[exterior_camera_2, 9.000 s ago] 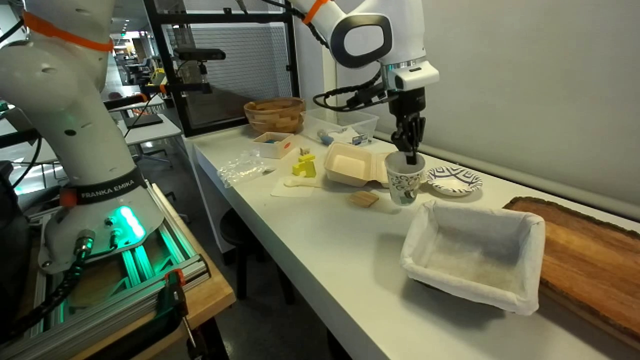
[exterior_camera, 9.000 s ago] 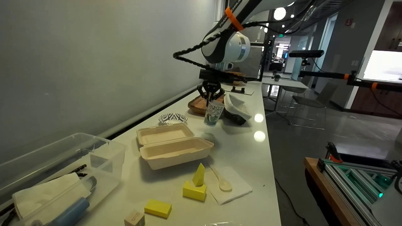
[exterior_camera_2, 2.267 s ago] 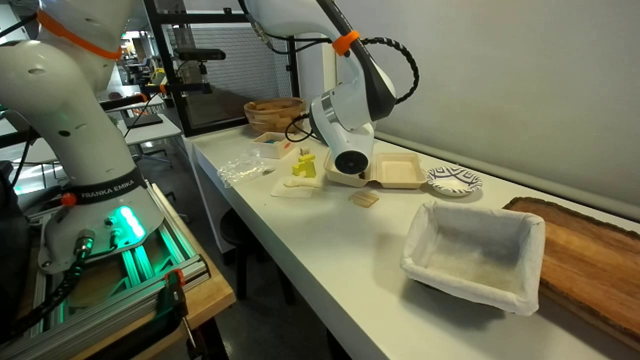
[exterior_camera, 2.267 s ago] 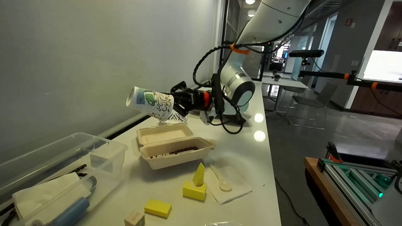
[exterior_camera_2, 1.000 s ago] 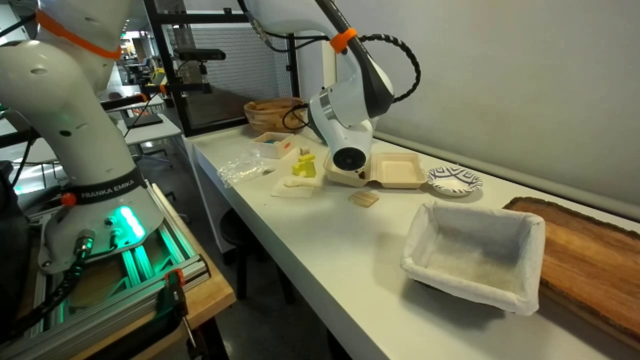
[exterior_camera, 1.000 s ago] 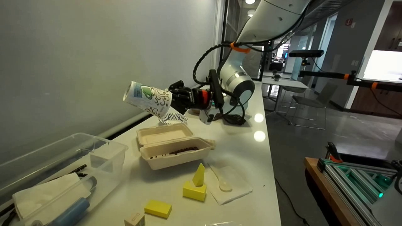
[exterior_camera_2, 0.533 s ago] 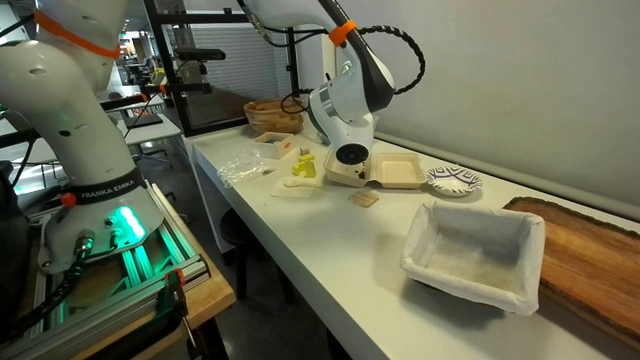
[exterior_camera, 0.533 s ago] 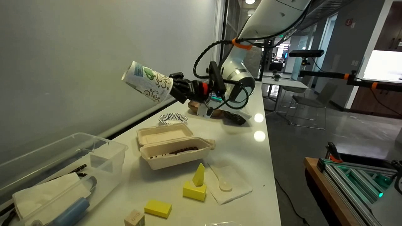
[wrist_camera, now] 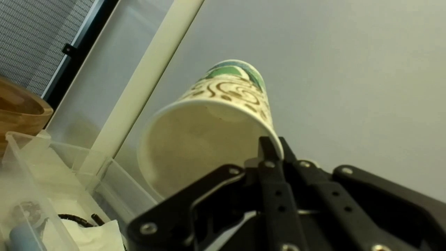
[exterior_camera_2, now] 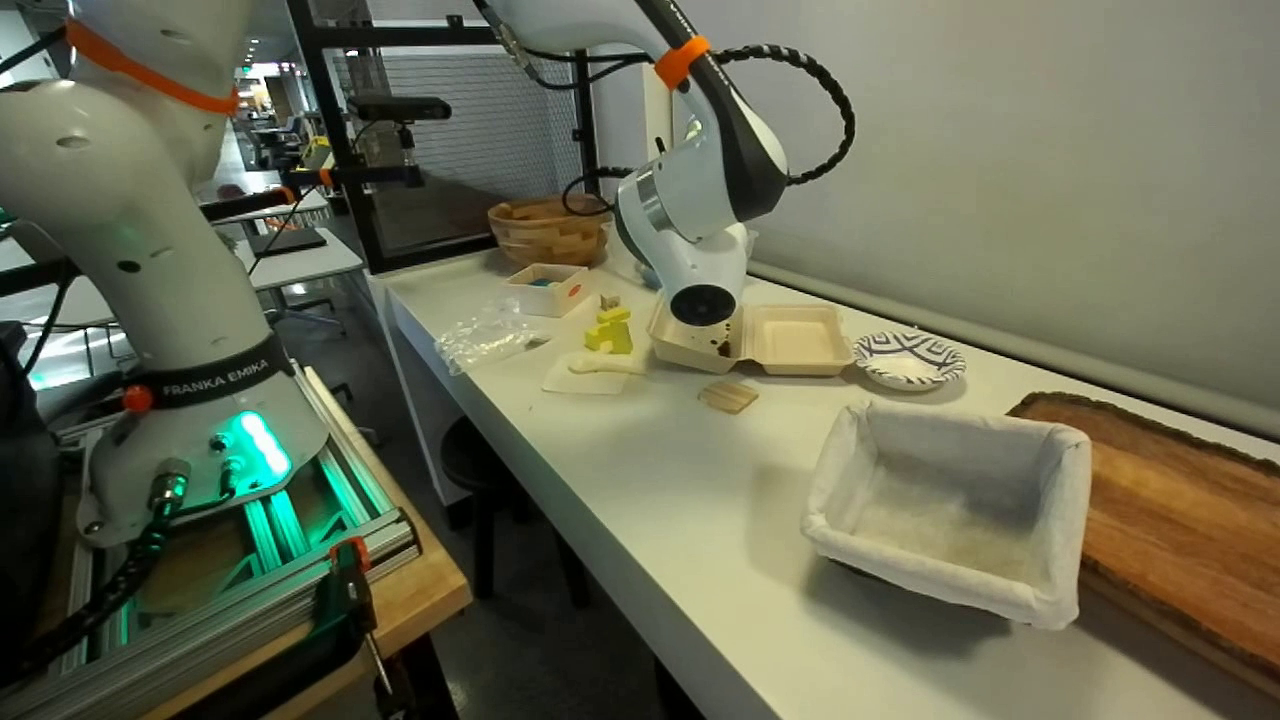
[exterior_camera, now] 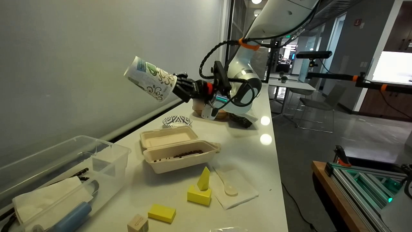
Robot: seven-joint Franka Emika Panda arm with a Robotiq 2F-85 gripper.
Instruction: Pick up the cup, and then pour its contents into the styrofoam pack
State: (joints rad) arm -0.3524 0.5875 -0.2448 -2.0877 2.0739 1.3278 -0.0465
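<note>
The white paper cup (exterior_camera: 149,79), printed with swirls and a green-blue pattern, hangs high above the styrofoam pack (exterior_camera: 177,163), close to the wall. It is tipped steeply, base up and away, mouth down toward my gripper (wrist_camera: 276,148). In the wrist view, my fingers pinch the rim of the cup (wrist_camera: 230,83), one inside and one outside. Only tiny specks show on its pale inner wall. Dark bean-like bits (exterior_camera: 188,154) lie in the pack's near tray, its lid open. The arm hides the cup in an exterior view where the pack's lid (exterior_camera_2: 800,340) shows.
A clear bin (exterior_camera: 119,167) stands left of the pack. Yellow blocks (exterior_camera: 199,196) and a spoon (exterior_camera: 230,189) on a napkin lie in front. A patterned paper bowl (exterior_camera_2: 908,360), a cloth-lined basket (exterior_camera_2: 945,510) and a wooden board (exterior_camera_2: 1180,520) sit farther along the table.
Within the last second my gripper has risen with the cup, and its base has tilted further up. Compared with the oldest frames, the cup is tipped over and dark bits lie in the pack.
</note>
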